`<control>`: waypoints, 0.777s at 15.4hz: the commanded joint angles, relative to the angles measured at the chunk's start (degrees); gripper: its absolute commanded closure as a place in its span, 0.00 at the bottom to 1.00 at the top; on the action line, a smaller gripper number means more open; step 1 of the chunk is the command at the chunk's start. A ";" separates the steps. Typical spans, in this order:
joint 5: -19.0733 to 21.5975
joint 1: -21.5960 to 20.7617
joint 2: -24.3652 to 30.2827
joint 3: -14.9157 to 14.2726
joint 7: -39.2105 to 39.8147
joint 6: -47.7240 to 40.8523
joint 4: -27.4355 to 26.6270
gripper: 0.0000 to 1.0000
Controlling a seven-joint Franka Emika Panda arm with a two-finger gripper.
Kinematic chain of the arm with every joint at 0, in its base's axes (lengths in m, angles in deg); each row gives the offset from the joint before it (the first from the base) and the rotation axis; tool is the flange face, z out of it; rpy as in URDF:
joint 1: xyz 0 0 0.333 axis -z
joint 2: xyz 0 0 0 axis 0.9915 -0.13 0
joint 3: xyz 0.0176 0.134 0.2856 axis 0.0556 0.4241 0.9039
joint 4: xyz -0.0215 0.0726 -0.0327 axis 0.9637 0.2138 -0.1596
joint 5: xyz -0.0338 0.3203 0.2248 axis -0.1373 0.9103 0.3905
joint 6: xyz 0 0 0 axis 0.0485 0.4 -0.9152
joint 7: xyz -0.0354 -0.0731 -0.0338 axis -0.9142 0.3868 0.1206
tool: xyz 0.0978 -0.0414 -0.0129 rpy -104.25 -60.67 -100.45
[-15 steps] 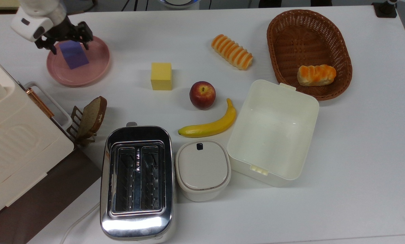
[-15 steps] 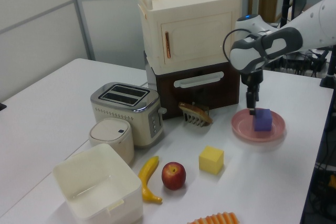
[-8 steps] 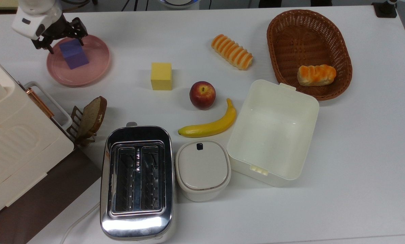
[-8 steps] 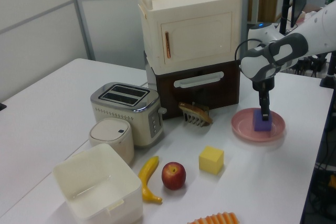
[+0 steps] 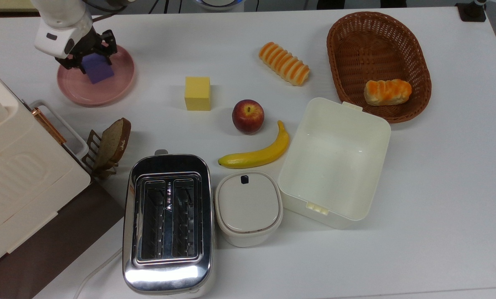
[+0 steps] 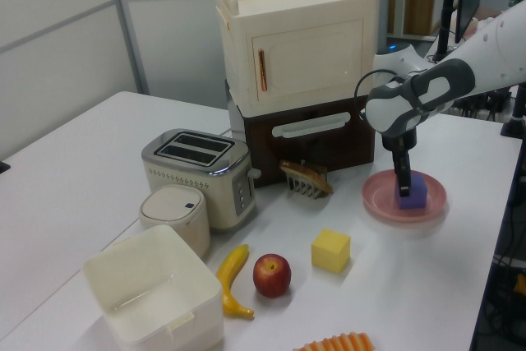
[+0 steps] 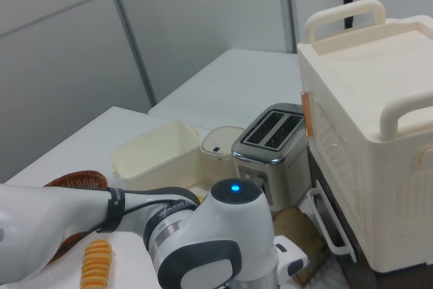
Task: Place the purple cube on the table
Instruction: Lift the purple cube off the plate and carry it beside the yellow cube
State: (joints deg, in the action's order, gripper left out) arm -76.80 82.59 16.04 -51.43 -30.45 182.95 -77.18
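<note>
The purple cube point(image 5: 100, 71) rests on the pink round plate point(image 5: 106, 91) at the top view's upper left, on the white table point(image 5: 439, 187). My gripper point(image 5: 95, 62) has come down over the cube, one finger on each side, and is closing on it. In the left view the gripper point(image 6: 404, 187) points straight down at the cube point(image 6: 416, 194), which sits on the plate point(image 6: 382, 201) in front of the brown cabinet base.
A yellow cube point(image 5: 197, 93), apple point(image 5: 248, 116) and banana point(image 5: 256, 154) lie mid-table. Toaster point(image 5: 168, 220), lidded pot point(image 5: 248, 207) and open white box point(image 5: 335, 158) stand in front. A bread rack point(image 5: 109, 145) and cream cabinet point(image 5: 11, 166) stand by the plate. A basket point(image 5: 376, 41) is far right.
The gripper has moved right and down onto the purple cube and its fingers have drawn in. The cube has shifted slightly to the top view's right on the plate.
</note>
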 commanded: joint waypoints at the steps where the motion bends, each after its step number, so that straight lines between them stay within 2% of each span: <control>1: -0.91 -1.03 3.73 -1.07 0.30 -1.53 -0.59 0.83; 3: -0.30 -1.73 5.42 -0.98 -0.32 -9.85 4.14 0.83; 5: 0.76 -4.44 5.42 -0.89 -3.03 -16.90 8.89 0.82; 8: 2.43 -9.71 5.16 0.42 -15.22 -17.81 9.96 0.82; 10: 2.43 -12.97 4.98 2.70 -25.06 -17.72 9.96 0.82; 12: 2.43 -14.04 5.07 6.82 -33.33 -17.98 9.96 0.81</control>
State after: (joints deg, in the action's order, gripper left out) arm -74.92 71.19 21.19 -48.70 -52.20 165.95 -67.22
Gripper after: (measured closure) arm 0.454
